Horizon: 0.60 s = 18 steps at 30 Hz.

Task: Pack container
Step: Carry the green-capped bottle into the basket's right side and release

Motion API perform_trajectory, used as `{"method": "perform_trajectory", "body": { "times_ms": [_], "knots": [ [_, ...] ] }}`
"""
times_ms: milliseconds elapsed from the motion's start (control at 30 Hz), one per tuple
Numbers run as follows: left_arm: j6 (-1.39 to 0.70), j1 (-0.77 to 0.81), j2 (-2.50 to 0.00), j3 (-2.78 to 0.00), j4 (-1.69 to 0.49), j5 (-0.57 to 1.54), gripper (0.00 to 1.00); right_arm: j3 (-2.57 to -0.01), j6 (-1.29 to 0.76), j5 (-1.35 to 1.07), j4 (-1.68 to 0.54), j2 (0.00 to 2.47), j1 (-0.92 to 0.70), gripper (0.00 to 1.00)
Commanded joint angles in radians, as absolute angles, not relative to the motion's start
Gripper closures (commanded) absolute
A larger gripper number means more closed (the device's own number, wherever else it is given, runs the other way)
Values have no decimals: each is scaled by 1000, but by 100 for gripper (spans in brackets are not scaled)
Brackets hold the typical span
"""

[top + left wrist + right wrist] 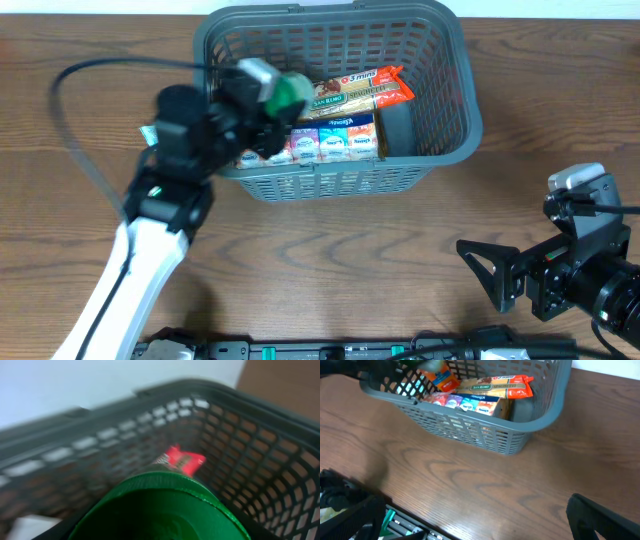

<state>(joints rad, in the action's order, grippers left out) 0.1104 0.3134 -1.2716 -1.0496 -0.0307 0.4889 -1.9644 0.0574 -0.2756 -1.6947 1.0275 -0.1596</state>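
Overhead: left hand [272,100] clenched around green round item [291,90] above container [466,112] front wall, right hand [485,275] released over table [340,260].

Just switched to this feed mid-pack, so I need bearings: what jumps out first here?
The grey basket at the far centre of the table, already holding a spaghetti packet and a row of cartons. The left pincer hangs over its left side gripping a green-lidded item; the right pincer sits open near the front right.
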Motion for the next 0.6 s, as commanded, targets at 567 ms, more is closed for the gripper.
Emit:
{"method": "perform_trajectory", "body": {
  "times_ms": [567],
  "knots": [
    [307, 609, -1581, -1431, -274, 517, 51, -1974, 46, -273, -1697, 1032, -159, 1]
  ]
}}
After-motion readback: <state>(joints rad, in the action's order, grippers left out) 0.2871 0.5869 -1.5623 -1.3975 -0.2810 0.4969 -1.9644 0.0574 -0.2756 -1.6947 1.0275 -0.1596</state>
